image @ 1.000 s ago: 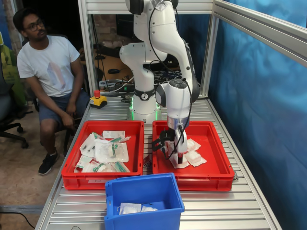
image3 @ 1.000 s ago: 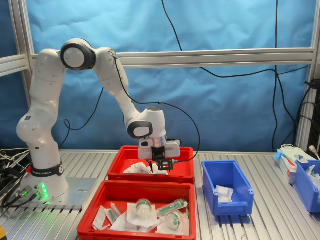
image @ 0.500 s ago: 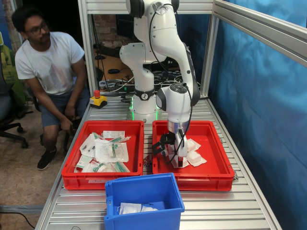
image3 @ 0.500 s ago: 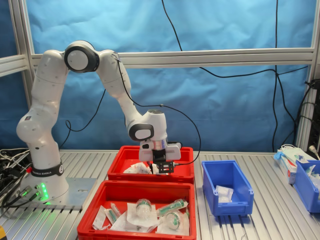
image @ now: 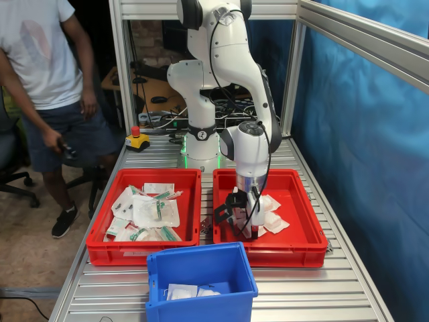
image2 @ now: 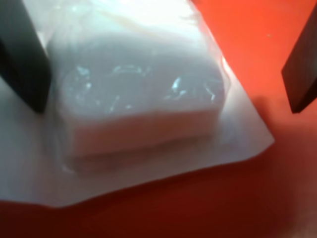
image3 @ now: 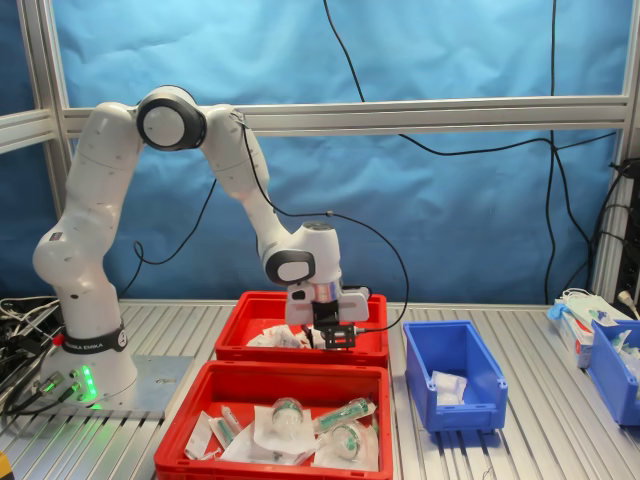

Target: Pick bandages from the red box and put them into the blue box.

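The red box [image: 303, 213] lies at the first exterior view's right and is the rear tray [image3: 262, 349] in the second exterior view. A few white bandages [image: 273, 220] lie in it. My gripper [image: 249, 229] is down inside this box. In the wrist view my gripper [image2: 161, 82] is open, its dark fingers [image2: 21, 54] standing on either side of one puffy bandage [image2: 138, 94] on the red floor, with a gap on one side. The blue box [image: 201, 274] stands in front and holds white packets [image: 188, 291]; it is also seen as the blue box [image3: 452, 372].
A second red tray [image: 100, 248] of green-marked packets sits beside the red box. A person [image: 47, 74] stands at the first exterior view's left. A red stop button [image: 136, 138] sits near the arm's base. Another blue bin [image3: 615, 365] is at the second exterior view's right.
My gripper has sunk lower into the red box and shifted slightly toward its front wall. The seated person has stood up.
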